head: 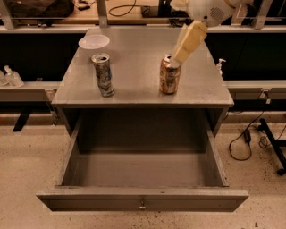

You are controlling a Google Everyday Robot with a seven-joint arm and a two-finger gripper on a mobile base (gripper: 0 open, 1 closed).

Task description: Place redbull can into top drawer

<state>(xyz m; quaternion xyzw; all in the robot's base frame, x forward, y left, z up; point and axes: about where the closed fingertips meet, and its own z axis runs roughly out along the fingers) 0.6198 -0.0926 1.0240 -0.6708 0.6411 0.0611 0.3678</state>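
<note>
- The arm (210, 11) comes in from the upper right corner and is cut off by the top edge. Only a white rounded housing and two cream-coloured parts are seen.
- The gripper (181, 53) is these cream, blocky parts. One slants down and to the left, and its tip is at the back rim of the gold can (170, 76).
- I cannot tell if the tip touches that can, but the gripper is spread open, because it shows as two separate fingers.
- The redbull can (103, 74) stands on the cabinet top (134, 49), in the left front part, well apart from the gripper.
- It is a slim metal cylinder with a silver-and-blue pattern. The print is too blurred to read.
- Its long axis is vertical: the silver top points up and the base sits flat on the smooth grey surface.
- The gold can is wider, copper-coloured and also upright. It stands to the right of the redbull can, apart from it.
- A white bowl (94, 42), round and shallow, sits behind the redbull can near the back left corner.
- The top drawer (89, 199) is pulled far out under the cabinet top. It is a matte grey box with flat walls, and a small metal knob (142, 205) is centred on its front panel.
- The back of the drawer's inside lies in shadow.
- The floor (27, 170) is speckled beige, and a dark cable (243, 143) lies on it at the right.
</note>
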